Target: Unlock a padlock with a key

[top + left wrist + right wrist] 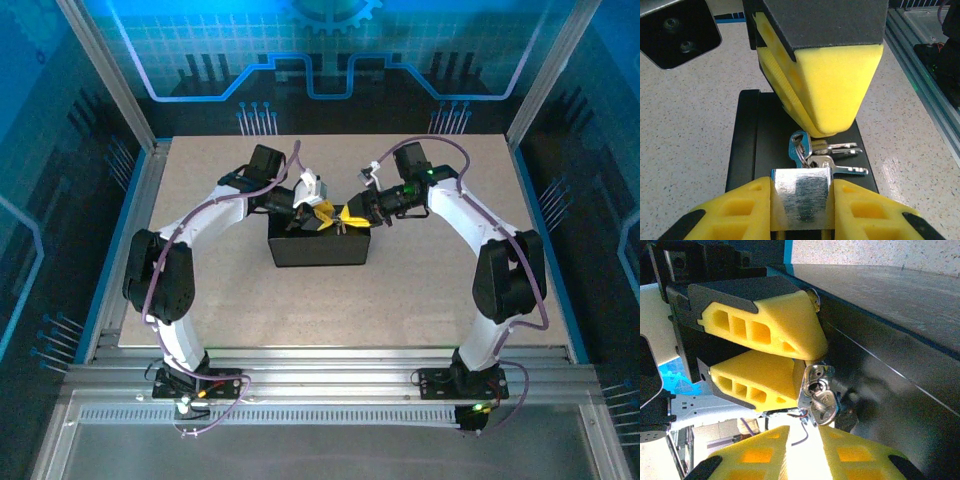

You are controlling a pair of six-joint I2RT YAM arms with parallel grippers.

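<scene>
Above the black box (320, 250) at mid-tabletop (200, 300), contents indiscernible, the left gripper (322, 217) pinches the shiny silver-faced padlock (801, 196). The key (822, 408) rests at its keyhole end. The right gripper (350, 213) hovers at 12 o'clock, grip unclear.

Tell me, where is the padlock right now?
In the left wrist view, the padlock sits bottom centre, clamped between the left fingers above the black box, with the keys bunched just beyond it.
</scene>
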